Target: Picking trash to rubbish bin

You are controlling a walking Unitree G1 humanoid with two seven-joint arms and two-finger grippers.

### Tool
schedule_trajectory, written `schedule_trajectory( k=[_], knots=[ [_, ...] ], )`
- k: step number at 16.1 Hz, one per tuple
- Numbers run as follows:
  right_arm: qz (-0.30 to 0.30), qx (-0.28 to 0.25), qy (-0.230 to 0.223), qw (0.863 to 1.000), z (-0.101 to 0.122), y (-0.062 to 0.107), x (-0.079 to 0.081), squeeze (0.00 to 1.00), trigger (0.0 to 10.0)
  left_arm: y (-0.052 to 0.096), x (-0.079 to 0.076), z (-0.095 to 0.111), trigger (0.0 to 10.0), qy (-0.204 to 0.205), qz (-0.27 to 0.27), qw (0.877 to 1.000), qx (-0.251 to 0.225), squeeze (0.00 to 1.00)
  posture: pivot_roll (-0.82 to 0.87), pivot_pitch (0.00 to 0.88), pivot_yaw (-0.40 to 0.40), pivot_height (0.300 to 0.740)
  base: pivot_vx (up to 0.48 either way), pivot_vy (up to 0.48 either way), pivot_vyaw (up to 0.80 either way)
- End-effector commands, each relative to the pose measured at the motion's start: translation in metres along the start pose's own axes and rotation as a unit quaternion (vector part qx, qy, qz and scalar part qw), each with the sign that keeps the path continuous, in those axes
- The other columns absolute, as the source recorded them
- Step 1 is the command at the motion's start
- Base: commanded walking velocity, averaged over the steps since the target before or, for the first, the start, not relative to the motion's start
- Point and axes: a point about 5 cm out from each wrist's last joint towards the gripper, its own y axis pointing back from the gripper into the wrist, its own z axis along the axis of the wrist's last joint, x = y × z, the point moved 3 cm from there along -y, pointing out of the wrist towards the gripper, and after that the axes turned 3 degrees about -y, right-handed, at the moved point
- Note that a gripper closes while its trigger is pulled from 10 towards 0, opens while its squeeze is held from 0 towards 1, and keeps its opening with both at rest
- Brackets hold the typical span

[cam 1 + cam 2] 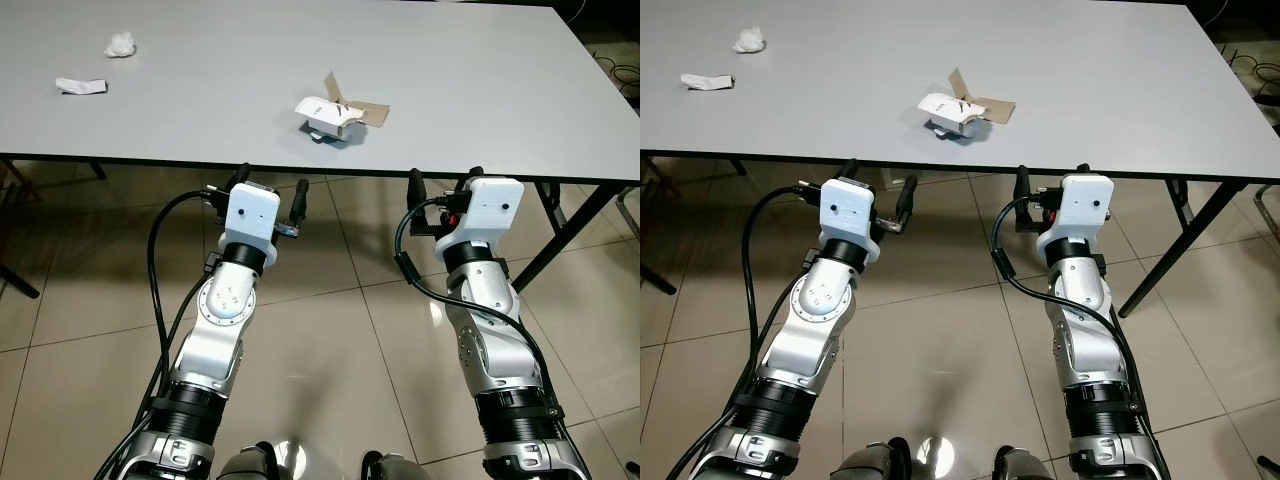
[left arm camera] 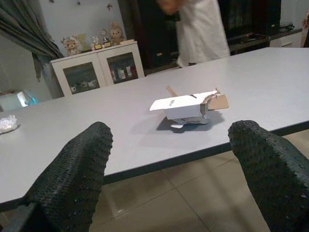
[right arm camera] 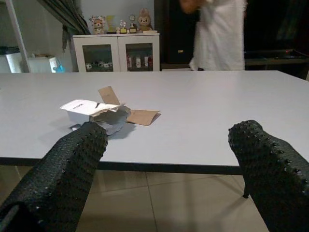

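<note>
I judge the job barely begun: nothing is in my grip and all the trash I can see lies on the long grey rectangular table (image 1: 480, 90). I cannot find a rubbish bin anywhere around me, so every piece has yet to be picked up and carried off.

My left gripper (image 1: 270, 192) hovers above table height, just in front of the near table edge, its two black fingers (image 2: 72, 179) spread wide apart with nothing between them. My right gripper (image 1: 444, 185) sits at the same height further along the edge, fingers likewise apart and empty.

Counting the trash, I find three pieces. One torn white cardboard box with brown flaps folded open (image 1: 335, 115) lies near the front edge of the table, between my two grippers and just beyond them; it is the closest piece. One flattened white paper scrap (image 1: 80, 86) lies well off to my left. One crumpled white tissue ball (image 1: 120, 44) sits just beyond that scrap, further from me.

Across the table stands one person in a white top (image 3: 219, 34), beside a white cabinet with two glass doors (image 3: 116, 53).
</note>
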Motion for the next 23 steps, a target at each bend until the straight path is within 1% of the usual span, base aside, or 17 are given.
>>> schedule_trajectory(
  k=[1,8,12,13,14,16,17,20,23],
  knots=[
    [0.001,0.001,-0.003,1.000,-0.001,0.000,0.001,0.00,10.0,0.000,-0.003,-0.001,10.0,0.001,-0.010,1.000,0.001,1.00,-0.02,0.142,0.016,0.740,0.000,0.000,0.00],
    [0.004,0.003,-0.007,1.000,-0.002,0.000,0.004,0.00,10.0,-0.001,-0.006,0.003,10.0,0.003,-0.023,1.000,-0.005,1.00,-0.02,0.141,0.019,0.740,0.000,0.000,0.00],
    [0.002,0.005,-0.006,1.000,-0.004,0.001,0.002,0.00,10.0,-0.001,-0.007,0.003,10.0,-0.001,-0.019,1.000,-0.003,1.00,-0.01,0.156,0.011,0.740,0.000,0.000,0.00],
    [0.001,0.006,-0.006,1.000,-0.003,0.001,0.001,0.00,10.0,-0.001,-0.007,0.001,10.0,-0.010,-0.020,1.000,0.001,0.81,-0.01,0.160,0.009,0.740,0.000,0.000,0.00],
    [0.000,0.006,-0.005,1.000,-0.004,0.001,0.000,0.00,10.0,0.000,-0.009,-0.003,10.0,-0.013,-0.022,1.000,0.008,0.00,-0.01,0.163,0.006,0.740,0.000,0.000,0.00],
    [0.000,0.008,-0.004,1.000,-0.004,0.000,0.000,0.00,10.0,0.002,-0.012,-0.009,10.0,-0.002,-0.030,0.999,0.024,0.00,-0.01,0.166,0.005,0.740,0.000,0.000,0.00],
    [0.001,0.008,-0.005,1.000,-0.004,0.000,0.001,0.00,10.0,0.003,-0.013,-0.009,10.0,0.003,-0.029,0.999,0.023,0.00,-0.01,0.167,0.004,0.740,0.000,0.000,0.00],
    [0.001,0.007,-0.006,1.000,-0.003,0.000,0.001,0.00,10.0,0.003,-0.011,-0.006,10.0,0.003,-0.020,1.000,0.015,0.00,-0.01,0.168,0.003,0.740,0.000,0.000,0.00],
    [-0.003,0.010,-0.013,1.000,-0.004,0.000,0.000,0.00,10.0,0.001,-0.009,-0.006,10.0,-0.001,-0.018,1.000,0.018,0.00,-0.01,0.170,0.002,0.740,0.000,0.000,0.00]
  ],
)
